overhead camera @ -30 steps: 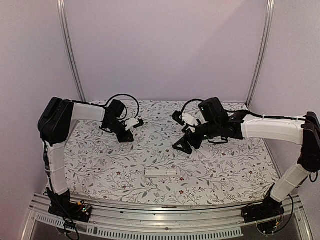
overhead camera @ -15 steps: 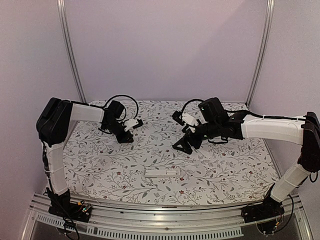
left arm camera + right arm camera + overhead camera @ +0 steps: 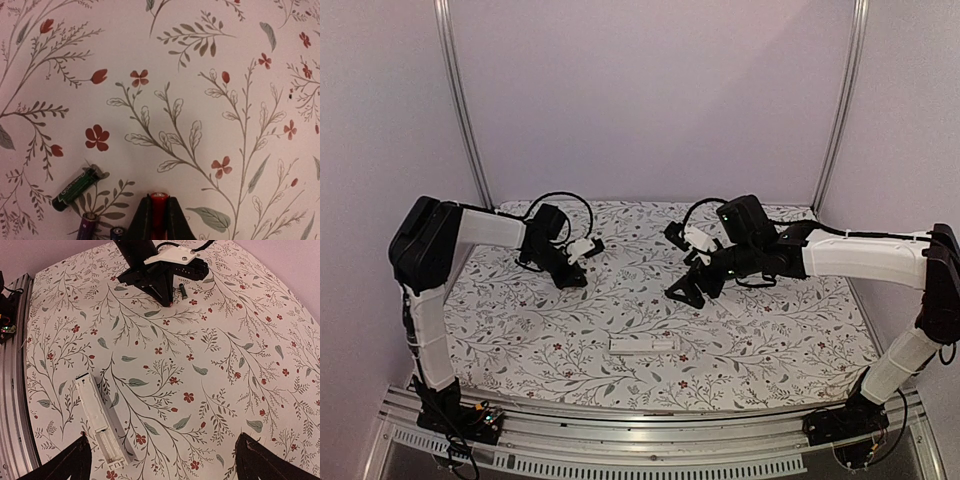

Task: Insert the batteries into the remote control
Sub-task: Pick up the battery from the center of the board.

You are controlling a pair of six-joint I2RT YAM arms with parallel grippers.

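My left gripper (image 3: 159, 198) is shut on a red battery (image 3: 159, 209), which stands between the two black fingers just above the cloth. Three more batteries lie beside it: a green and black one (image 3: 75, 188), a purple one (image 3: 87, 223) and a dark one (image 3: 117, 232). From above, the left gripper (image 3: 580, 279) points down at the back left. The white remote control (image 3: 642, 344) lies at the front middle. Its open battery compartment (image 3: 107, 442) faces up, empty. My right gripper (image 3: 162, 437) hangs open above the cloth, right of the remote, holding nothing.
A floral cloth (image 3: 770, 340) covers the table. The right arm (image 3: 860, 255) reaches in from the right at mid height. Metal uprights (image 3: 460, 100) stand at the back corners and a rail (image 3: 640, 420) runs along the near edge.
The left jaws have closed onto the red battery, and the left arm has shifted slightly to the left. The right arm and the remote have not moved.
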